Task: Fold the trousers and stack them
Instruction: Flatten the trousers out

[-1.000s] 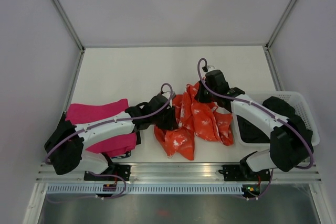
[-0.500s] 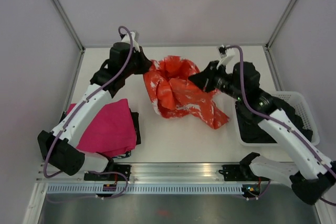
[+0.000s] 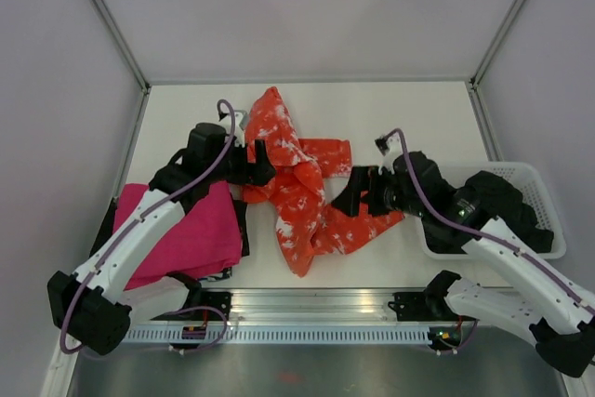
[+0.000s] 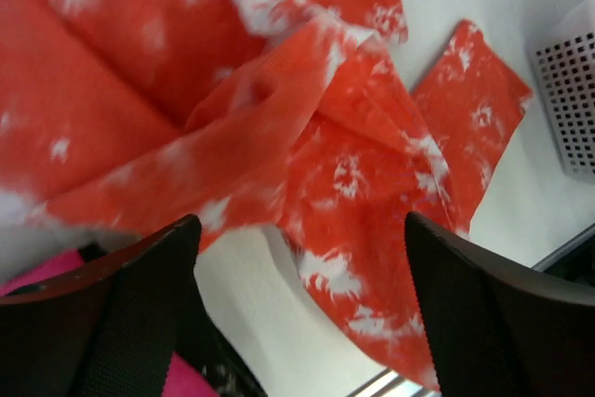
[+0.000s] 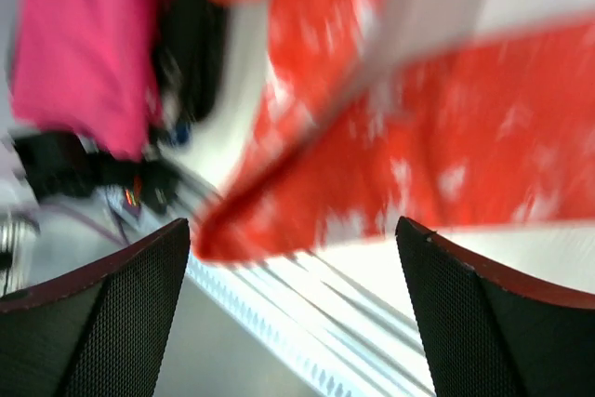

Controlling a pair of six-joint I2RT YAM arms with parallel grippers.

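Note:
The orange-red, white-blotched trousers lie loose and twisted on the table's middle, one end reaching toward the back. My left gripper stands open at their left edge. In the left wrist view the trousers spread beyond the wide-apart fingers, nothing between them. My right gripper stands open at the trousers' right side. The right wrist view is blurred, with the trousers past its open gripper, nothing held.
A folded magenta-pink cloth lies at the left on a dark garment. A white mesh basket with dark fabric stands at the right. An aluminium rail runs along the near edge.
Both grippers held the trousers up toward the back half a second ago. Both have since opened and let go, the trousers have dropped onto the table, and both arms have drawn nearer.

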